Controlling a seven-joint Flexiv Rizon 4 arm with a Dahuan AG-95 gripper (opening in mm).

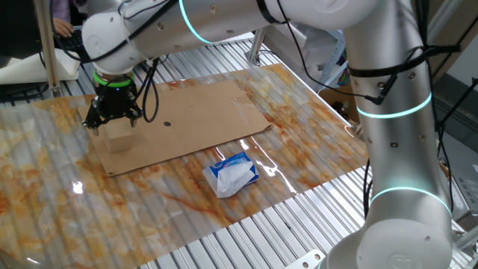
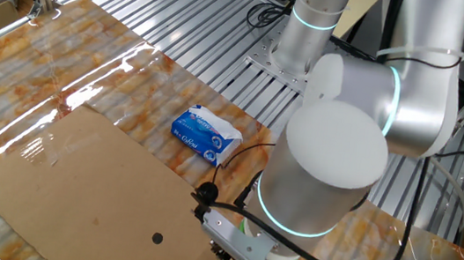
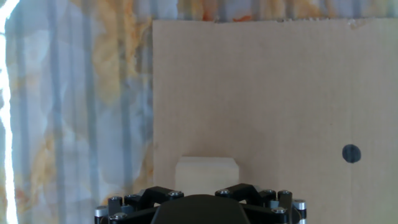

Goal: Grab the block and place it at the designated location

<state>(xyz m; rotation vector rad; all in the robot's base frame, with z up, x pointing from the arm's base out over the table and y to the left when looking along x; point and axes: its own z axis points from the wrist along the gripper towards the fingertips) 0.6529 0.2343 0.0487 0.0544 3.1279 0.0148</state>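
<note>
The block (image 1: 119,138) is a light-tan wooden cube on the near left corner of the brown cardboard sheet (image 1: 196,112). My gripper (image 1: 113,121) hangs just above it with its black fingers spread, open and empty. In the hand view the top of the block (image 3: 206,170) shows just above the gripper body, and the fingertips are out of sight. The designated location is a small black dot (image 1: 166,125) on the cardboard, to the right of the block. It also shows in the hand view (image 3: 351,153) and the other fixed view (image 2: 157,238), where the arm hides the block.
A blue-and-white soft packet (image 1: 233,173) lies off the cardboard on the marbled plastic sheet, also seen in the other fixed view (image 2: 205,132). The cardboard's left edge (image 3: 154,112) runs close beside the block. The robot's base and cables stand at the right.
</note>
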